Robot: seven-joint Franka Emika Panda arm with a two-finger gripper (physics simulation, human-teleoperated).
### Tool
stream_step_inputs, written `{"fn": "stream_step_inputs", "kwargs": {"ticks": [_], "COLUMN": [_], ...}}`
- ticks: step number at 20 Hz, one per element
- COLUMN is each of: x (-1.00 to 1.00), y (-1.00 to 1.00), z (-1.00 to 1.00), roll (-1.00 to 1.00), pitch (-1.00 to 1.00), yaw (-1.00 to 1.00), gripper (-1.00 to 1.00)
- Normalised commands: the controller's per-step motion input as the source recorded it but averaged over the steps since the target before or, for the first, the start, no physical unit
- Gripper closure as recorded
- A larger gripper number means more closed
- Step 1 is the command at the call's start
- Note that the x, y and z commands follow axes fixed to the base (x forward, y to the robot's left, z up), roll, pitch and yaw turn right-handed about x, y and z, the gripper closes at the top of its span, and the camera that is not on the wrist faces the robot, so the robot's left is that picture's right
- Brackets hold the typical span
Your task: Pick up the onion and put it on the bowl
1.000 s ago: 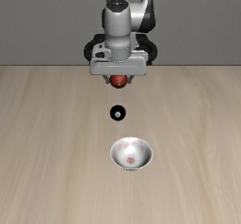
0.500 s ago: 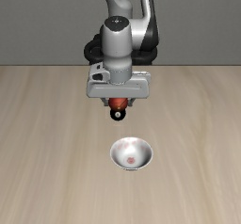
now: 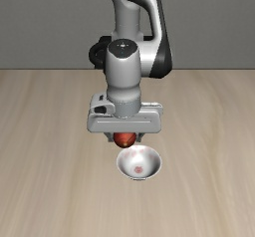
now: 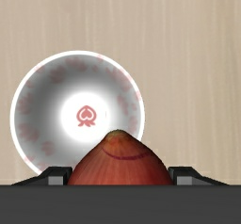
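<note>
Holding the onion (image 4: 120, 157) pinched from both sides in the gripper (image 3: 125, 138), fingers closed down to the bulb's width and no further, a firm enough hold for the trip. Hanging it raised clear of the desk (image 3: 40, 161), apparently so as to pass over the rim rather than knock it. Hovering just above the bowl (image 3: 150, 156), over the rim on the side of the arm (image 3: 134, 22) rather than over the middle, with the red mark (image 4: 86, 115) at the bowl's bottom showing just past the onion's pointed end. Leaving the bowl upright and open-mouthed, well in from the desk's edges, ready for the drop. Judging the lift done and the placing not yet made. Probably needing a small shift toward the bowl's centre before letting go, to avoid the onion glancing off the rim and rolling onto the desk.
</note>
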Motion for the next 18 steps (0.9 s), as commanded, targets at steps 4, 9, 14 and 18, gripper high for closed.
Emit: {"fn": "stream_step_inputs", "kwargs": {"ticks": [4, 9, 14, 18], "x": [0.25, 0.0, 0.0, 0.0], "y": [0.75, 0.2, 0.0, 0.0], "z": [0.0, 0.0, 0.0, 0.0], "roll": [0.0, 0.0, 0.0, 0.0], "pitch": [0.0, 0.0, 0.0, 0.0], "yaw": [0.0, 0.0, 0.0, 0.0], "gripper": [1.0, -1.0, -1.0, -1.0]}}
